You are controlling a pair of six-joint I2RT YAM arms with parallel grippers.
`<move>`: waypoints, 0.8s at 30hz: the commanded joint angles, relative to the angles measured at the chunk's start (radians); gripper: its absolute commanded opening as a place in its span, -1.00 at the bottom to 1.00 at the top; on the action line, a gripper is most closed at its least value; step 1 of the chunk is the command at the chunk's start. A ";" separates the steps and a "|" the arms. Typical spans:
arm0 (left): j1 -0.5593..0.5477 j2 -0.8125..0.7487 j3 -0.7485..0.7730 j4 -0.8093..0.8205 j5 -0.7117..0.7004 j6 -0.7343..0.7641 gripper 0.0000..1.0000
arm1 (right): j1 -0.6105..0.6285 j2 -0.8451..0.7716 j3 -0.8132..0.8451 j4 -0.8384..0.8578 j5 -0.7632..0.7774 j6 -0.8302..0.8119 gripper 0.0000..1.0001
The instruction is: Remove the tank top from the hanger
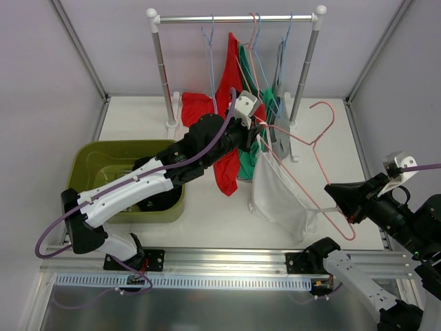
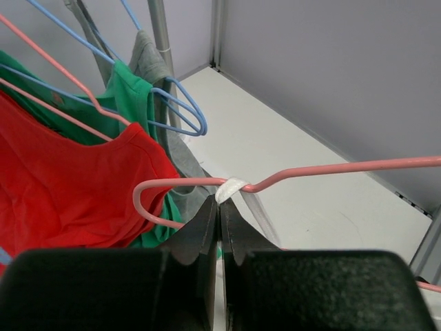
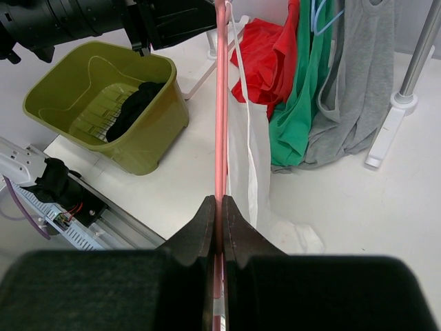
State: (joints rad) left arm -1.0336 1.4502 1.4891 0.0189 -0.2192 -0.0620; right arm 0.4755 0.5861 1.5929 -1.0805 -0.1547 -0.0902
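Pinching first, on my left wrist view: the left gripper point(image 2: 220, 207), jaws pressed together on the strap point(image 2: 231, 187) of the white tank top point(image 1: 275, 193), right where that strap loops over the pink hanger point(image 2: 331, 169).

Item two, my right gripper point(image 3: 220, 207): jaws clamped flat on the same hanger's sloping shoulder wire, which runs away from the fingers up the middle of my right wrist view.

Item three, the tank top itself: it is on the hanger, draped between my two arms, its hem resting crumpled on the white table point(image 1: 207, 221).

Item four, behind the left gripper: a red garment point(image 2: 62, 186), a green garment point(image 2: 131, 96) and a grey garment point(image 3: 358, 83), hung on the rack point(image 1: 234, 18) among blue hangers point(image 2: 186, 103).

Item five, far left: an olive bin point(image 3: 158, 131) holding a black garment point(image 3: 134, 103).
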 commanded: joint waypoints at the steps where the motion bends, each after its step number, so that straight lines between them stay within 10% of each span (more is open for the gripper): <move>1: -0.003 -0.027 -0.010 0.046 -0.087 -0.018 -1.00 | -0.003 -0.011 0.015 0.054 -0.022 -0.016 -0.99; 10: 0.128 -0.099 -0.069 -0.043 -0.342 -0.268 -1.00 | -0.002 -0.089 -0.045 -0.006 -0.152 -0.121 -0.99; 18: 0.201 -0.094 -0.105 -0.053 -0.013 -0.309 -1.00 | -0.003 -0.155 -0.079 0.086 -0.167 -0.112 -0.99; 24: 0.173 -0.152 -0.282 0.173 0.308 -0.279 -1.00 | -0.002 -0.285 -0.426 0.612 -0.007 -0.022 -0.99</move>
State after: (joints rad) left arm -0.8383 1.3518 1.2686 0.0437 -0.1333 -0.3485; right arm 0.4755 0.3298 1.2976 -0.8192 -0.2779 -0.1623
